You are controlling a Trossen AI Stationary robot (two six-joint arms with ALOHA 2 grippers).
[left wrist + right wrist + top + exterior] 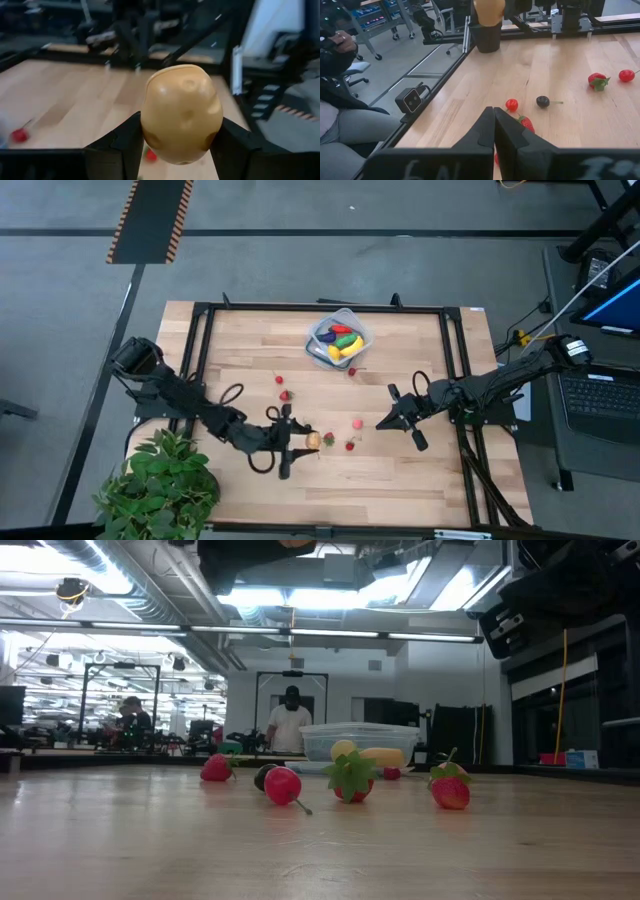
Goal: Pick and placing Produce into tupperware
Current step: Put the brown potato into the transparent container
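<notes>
I see a light wooden bench (380, 475) edged by a black metal frame (196, 350). A large green leafy potted plant (160, 485) stands at its near-left corner. Yellow-and-black hazard striping (150, 220) marks the grey floor. An open laptop (600, 395) sits right of the bench. People (290, 725) stand in the room beyond.

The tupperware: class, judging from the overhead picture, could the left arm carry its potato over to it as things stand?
Probably yes. The left gripper is shut on the potato, and bare table lies between it and the tupperware. The right gripper waits off to the side, clear of that path. True reach cannot be confirmed.
</notes>
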